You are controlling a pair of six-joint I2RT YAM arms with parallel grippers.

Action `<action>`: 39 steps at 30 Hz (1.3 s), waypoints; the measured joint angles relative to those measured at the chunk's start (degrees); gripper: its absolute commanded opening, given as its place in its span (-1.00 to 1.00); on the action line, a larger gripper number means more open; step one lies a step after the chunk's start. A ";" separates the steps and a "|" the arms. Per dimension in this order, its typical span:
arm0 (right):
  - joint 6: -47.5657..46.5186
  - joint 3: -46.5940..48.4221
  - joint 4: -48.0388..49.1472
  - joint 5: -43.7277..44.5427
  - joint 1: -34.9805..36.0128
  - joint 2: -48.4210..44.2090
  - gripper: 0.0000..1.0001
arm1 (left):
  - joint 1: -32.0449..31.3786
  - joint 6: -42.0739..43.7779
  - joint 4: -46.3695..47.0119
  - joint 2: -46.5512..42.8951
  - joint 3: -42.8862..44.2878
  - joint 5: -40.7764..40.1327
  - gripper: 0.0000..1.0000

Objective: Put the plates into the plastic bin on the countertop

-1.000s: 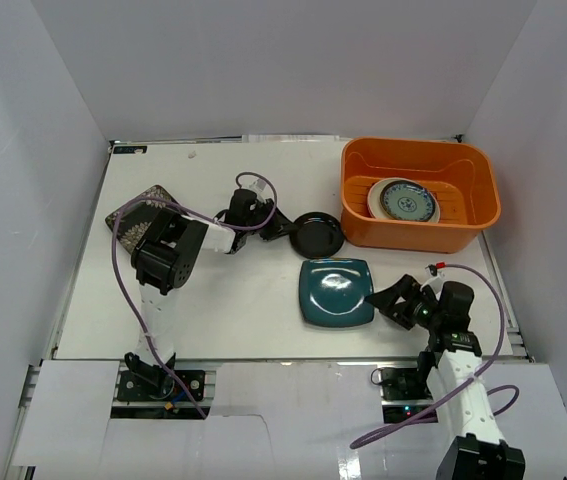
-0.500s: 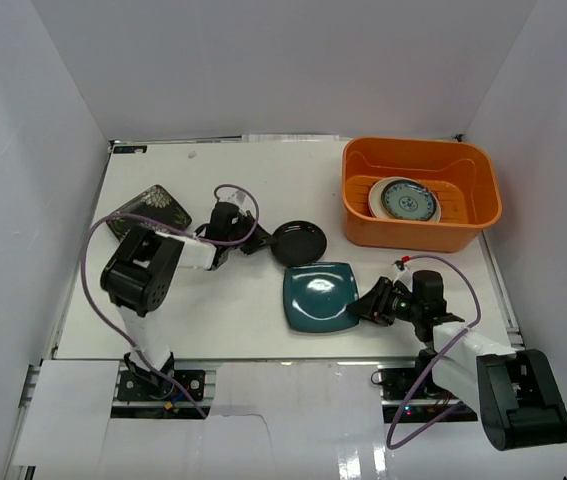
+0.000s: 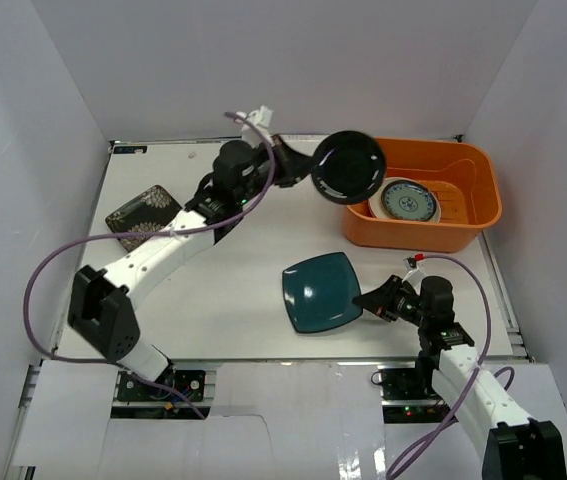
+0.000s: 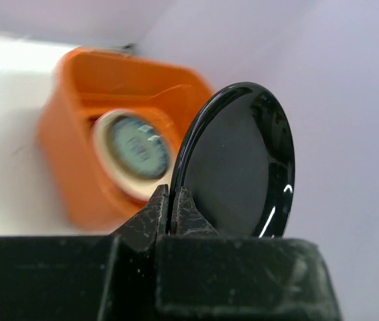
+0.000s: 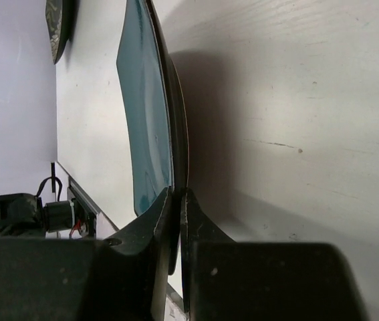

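Observation:
My left gripper [image 3: 298, 168] is shut on the rim of a round black plate [image 3: 348, 167], held in the air just left of the orange plastic bin [image 3: 468, 235]. In the left wrist view the black plate [image 4: 239, 167] stands on edge above my jaws [image 4: 171, 200], with the bin [image 4: 65, 147] behind. A teal-patterned plate [image 3: 408, 200] lies on a cream plate [image 3: 375, 195] inside the bin. My right gripper [image 3: 368, 300] is shut on the edge of the square dark teal plate [image 3: 318, 293], which tilts up off the countertop [image 3: 233, 290]. That teal plate [image 5: 149, 120] stands nearly edge-on above my jaws in the right wrist view.
A square black plate with white flowers [image 3: 143, 215] lies at the far left of the countertop, also seen edge-on as the dark dish [image 5: 60, 23] in the right wrist view. White walls enclose the table. A purple cable [image 3: 48, 270] loops off the left arm.
The left arm lifted the black plate off the countertop and carried it up and right to the bin's left side. The right gripper shut on the teal plate and tilted it up.

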 measured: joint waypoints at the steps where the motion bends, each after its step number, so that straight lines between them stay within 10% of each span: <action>1: 0.04 -0.13 -1.38 0.22 0.02 -1.68 -0.84 | -1.99 0.87 -1.36 2.99 5.86 -0.46 -1.00; 12: 3.28 -0.20 -12.24 1.29 0.74 -18.56 -0.84 | -7.32 3.82 -16.70 47.76 59.67 -2.54 -0.99; 15: 3.74 -0.20 -14.84 1.31 0.83 -21.49 -0.84 | -7.21 3.65 -19.47 57.05 67.89 -2.47 -0.23; 16: 3.82 -0.20 -15.65 1.31 0.85 -22.05 -0.85 | -7.17 3.45 -19.85 58.64 68.26 -2.36 0.34; 18: 4.00 -0.20 -17.51 1.31 0.87 -22.77 -0.84 | -7.04 2.45 -17.55 59.14 68.22 -1.62 0.66; 26: 7.19 1.73 -18.86 0.39 1.14 -20.17 -0.84 | -5.49 6.67 -19.98 40.19 52.19 -1.86 0.89; 39: 10.99 29.97 -5.53 -0.11 -1.99 4.48 -0.85 | 17.14 3.15 -19.87 -28.02 -16.50 -11.13 0.86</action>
